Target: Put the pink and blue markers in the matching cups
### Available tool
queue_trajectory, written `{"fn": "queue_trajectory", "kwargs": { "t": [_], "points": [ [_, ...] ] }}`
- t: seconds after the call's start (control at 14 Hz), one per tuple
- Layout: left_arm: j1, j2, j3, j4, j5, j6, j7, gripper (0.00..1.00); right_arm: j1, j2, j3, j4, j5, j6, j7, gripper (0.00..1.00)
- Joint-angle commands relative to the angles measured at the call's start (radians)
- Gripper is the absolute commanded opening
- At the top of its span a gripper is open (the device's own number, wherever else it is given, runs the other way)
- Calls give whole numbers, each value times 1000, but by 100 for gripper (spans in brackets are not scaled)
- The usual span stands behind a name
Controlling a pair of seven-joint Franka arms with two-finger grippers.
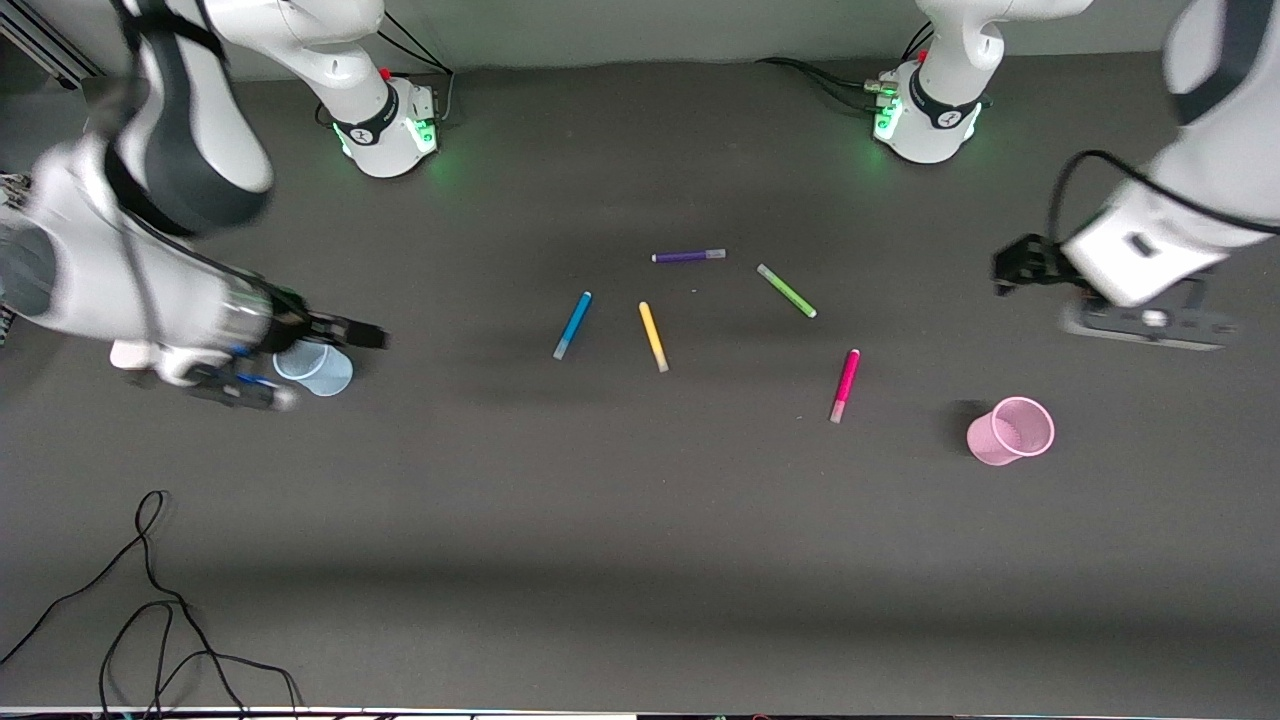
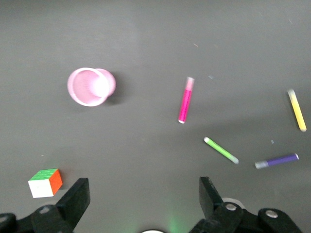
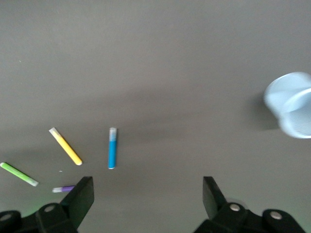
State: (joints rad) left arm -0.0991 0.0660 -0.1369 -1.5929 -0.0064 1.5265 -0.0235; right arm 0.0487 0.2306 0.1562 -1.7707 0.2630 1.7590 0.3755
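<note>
I read this as the start: both markers lie loose. My right gripper (image 1: 350, 331), wide open and empty, hangs over the blue cup (image 1: 318, 368); my left gripper (image 1: 1015, 265), equally agape, hangs at the pink cup (image 1: 1010, 431)'s twelve. Next I must bring the right one down astride the blue marker (image 1: 572, 325), which is at three o'clock from it; the pink marker (image 1: 845, 385) waits.

No text, label, brand name or number can be read anywhere in these views. The two robot bases (image 1: 392, 125) (image 1: 925, 118) each carry a small dark round emblem, too small to make out, and the markers and cups show no legible print.

Blue marker (image 1: 572, 325) flanked by yellow pen (image 1: 653, 336); pink marker (image 1: 845, 385) well apart from others.
</note>
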Motion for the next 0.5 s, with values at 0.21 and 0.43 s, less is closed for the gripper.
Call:
{"fn": "queue_trajectory", "kwargs": {
  "t": [0.21, 0.43],
  "points": [
    [-19, 21, -70, -38, -4, 24, 57, 99, 72, 390, 32, 143, 137, 51, 170, 98],
    [-25, 15, -73, -152, -4, 150, 56, 99, 85, 539, 63, 201, 189, 51, 221, 98]
  ]
}}
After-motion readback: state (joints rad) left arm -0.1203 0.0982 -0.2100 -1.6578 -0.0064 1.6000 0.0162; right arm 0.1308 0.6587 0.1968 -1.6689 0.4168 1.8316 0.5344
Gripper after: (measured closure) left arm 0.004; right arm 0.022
